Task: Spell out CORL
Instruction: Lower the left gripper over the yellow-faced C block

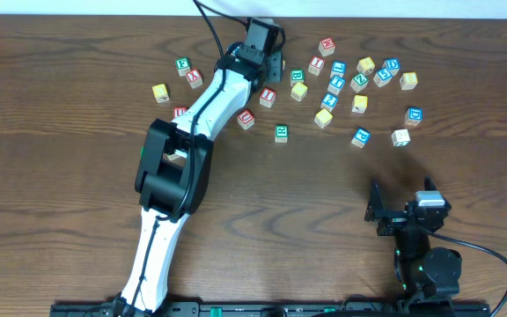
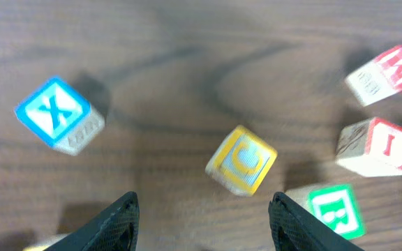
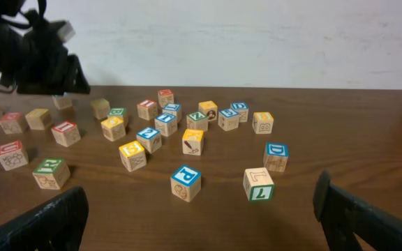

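Robot lab: arms (image 1: 186,163), wooden table (image 1: 306,229)

Overhead: even, soft light on my counter (image 1: 60,176), short shadows by the blocks (image 1: 359,104). Left wrist pic blurry throughout; yellow C cube (image 2: 241,160) & blue X cube (image 2: 53,111) soft-edged, dark shadow upper right of X. Right wrist pic sharper mid-frame; my right end effector (image 3: 199,206) fingers (image 3: 47,223) dark, defocused in bottom corners; wall (image 3: 257,35) bright.
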Available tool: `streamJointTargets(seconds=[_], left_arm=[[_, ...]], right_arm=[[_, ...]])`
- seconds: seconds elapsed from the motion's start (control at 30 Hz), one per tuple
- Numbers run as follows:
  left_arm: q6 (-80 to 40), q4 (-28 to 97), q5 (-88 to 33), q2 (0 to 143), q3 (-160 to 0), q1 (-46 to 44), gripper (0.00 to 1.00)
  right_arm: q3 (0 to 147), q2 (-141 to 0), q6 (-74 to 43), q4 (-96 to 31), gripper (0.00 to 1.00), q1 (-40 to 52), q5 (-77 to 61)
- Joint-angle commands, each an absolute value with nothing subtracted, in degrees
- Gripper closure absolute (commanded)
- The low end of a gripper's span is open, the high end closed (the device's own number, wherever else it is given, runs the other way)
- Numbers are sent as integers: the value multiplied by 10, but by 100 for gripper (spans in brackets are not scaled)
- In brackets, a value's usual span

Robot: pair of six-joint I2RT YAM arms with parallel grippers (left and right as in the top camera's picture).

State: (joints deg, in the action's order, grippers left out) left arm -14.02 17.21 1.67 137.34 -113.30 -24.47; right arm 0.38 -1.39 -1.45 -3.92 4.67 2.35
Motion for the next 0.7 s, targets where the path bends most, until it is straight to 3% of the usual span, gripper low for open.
streamJointTargets(seconds=[0.0, 0.17, 0.4, 0.67], left_arm=[[-107, 167, 20, 1377, -1163, -241, 41], [-104, 157, 20, 1377, -1163, -241, 49], [-94, 140, 20, 1380, -1163, -242, 76], [-94, 121, 19, 1399, -1163, -243, 79]], right_arm=[[3, -11, -12, -41, 1, 44, 24], [3, -11, -12, -41, 1, 44, 24], [3, -11, -12, -41, 1, 44, 24], [3, -11, -12, -41, 1, 44, 24]])
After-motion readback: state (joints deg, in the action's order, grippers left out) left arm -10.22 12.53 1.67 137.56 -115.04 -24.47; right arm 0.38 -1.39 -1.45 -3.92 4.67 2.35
